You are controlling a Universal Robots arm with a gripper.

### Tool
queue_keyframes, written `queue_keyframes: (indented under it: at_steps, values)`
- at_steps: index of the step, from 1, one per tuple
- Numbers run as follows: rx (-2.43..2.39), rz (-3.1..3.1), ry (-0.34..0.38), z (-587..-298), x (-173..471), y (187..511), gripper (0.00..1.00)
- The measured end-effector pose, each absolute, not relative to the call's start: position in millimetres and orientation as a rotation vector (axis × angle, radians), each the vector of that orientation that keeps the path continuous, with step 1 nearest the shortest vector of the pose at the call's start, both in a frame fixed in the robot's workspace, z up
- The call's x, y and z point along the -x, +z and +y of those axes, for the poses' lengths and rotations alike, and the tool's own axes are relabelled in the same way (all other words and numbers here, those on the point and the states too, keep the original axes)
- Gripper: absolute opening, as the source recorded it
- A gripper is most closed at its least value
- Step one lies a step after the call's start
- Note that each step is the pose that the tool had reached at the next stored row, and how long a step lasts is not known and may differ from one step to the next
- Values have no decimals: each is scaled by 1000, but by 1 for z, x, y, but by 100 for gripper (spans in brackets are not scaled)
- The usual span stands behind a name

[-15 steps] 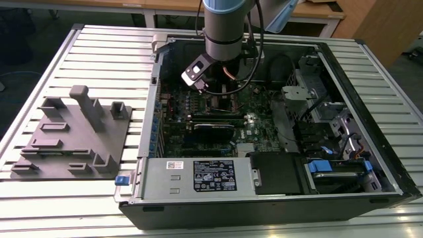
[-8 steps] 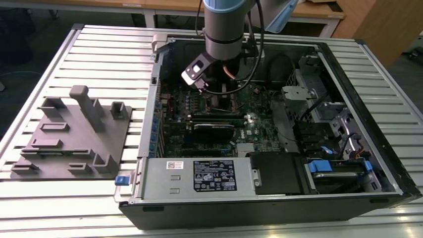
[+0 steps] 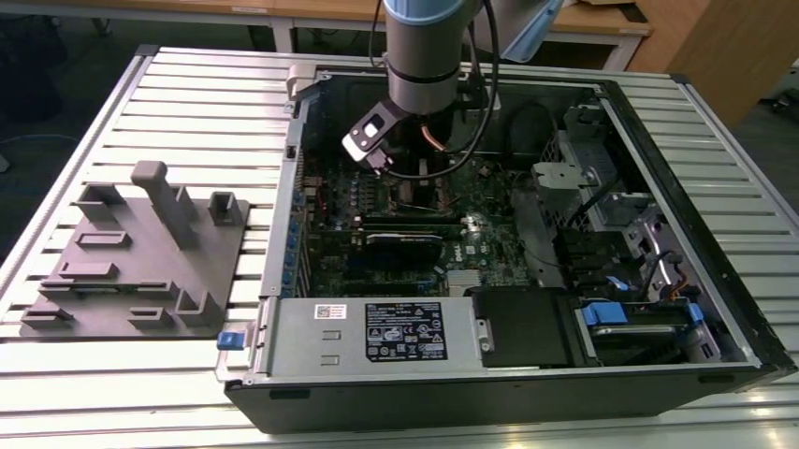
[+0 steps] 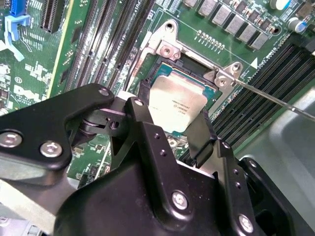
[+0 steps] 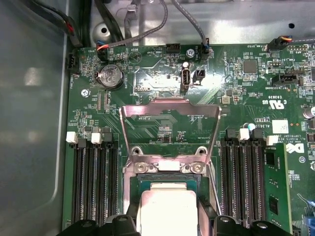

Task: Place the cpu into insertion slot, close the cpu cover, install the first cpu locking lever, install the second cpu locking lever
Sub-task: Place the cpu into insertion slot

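On the tabletop [image 3: 75,393], a grey fixture plate [image 3: 131,271] is lying to the exterior view's left of the computer case [image 3: 500,398]. The case is lying open, holding the motherboard [image 3: 374,253], and the arm [image 3: 425,56] is reaching down into it. Inside, the cpu [image 4: 177,101] is sitting within the insertion slot [image 4: 170,51], with the gripper [image 4: 172,108] hanging right over it; whether the jaws are clamping it I cannot tell. The cpu cover [image 5: 170,105] is standing raised open. Memory slots [image 5: 96,182] are crowding the slot's two sides, and a thin lever rod [image 4: 275,98] is running just beside its rim.
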State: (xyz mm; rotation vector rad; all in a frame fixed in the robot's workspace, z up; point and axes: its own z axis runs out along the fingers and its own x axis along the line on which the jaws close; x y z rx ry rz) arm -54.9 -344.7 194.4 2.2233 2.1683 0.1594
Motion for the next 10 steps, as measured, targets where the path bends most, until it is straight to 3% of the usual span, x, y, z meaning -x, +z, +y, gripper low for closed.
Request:
queue_keyframes:
  at_steps: [10]
  values:
    - [-2222, 2168, 158, -345, 54, 193, 54]
